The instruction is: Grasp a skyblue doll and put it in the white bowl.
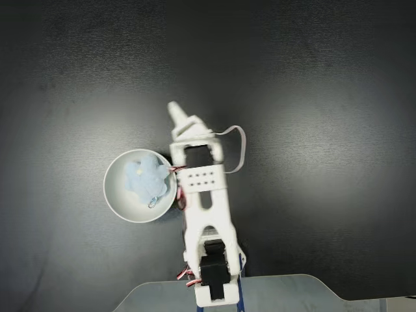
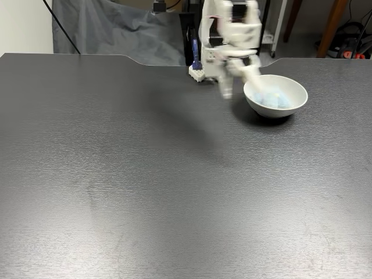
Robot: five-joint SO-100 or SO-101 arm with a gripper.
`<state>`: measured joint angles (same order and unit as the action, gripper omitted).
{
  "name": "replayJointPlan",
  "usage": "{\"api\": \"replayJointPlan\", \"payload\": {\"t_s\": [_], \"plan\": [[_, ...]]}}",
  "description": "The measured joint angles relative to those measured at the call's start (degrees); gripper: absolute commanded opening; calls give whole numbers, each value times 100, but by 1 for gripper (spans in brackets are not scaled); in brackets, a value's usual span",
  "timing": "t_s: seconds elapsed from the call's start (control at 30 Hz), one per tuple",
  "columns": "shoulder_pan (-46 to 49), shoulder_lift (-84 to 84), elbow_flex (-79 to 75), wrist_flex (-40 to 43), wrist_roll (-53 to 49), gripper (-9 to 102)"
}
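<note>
Skyblue doll (image 1: 144,179) lies inside the white bowl (image 1: 116,195), keyring clasp toward the rim; placement looks done. Gripper (image 1: 177,112) sits beside the bowl, past its rim, holding nothing; the claw is parted wide, though blurred in the fixed view from across the table (image 2: 70,174).
</note>
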<state>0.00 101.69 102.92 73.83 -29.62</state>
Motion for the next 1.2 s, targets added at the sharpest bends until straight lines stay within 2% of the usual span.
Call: {"api": "replayJointPlan", "payload": {"t_s": [0.1, 0.23, 0.27, 0.43, 0.53, 0.67, 0.9, 1.2], "plan": [[290, 229, 0, 0, 272, 32], [343, 1143, 88, 0, 844, -3], [334, 1380, 132, 0, 940, -4], [431, 2109, 694, 0, 1090, 9], [519, 2355, 1257, 0, 1151, 7], [457, 3340, 1986, 0, 1441, -2], [369, 6267, 3841, 0, 2813, -1], [352, 8218, 5537, 0, 3085, -1]]}}
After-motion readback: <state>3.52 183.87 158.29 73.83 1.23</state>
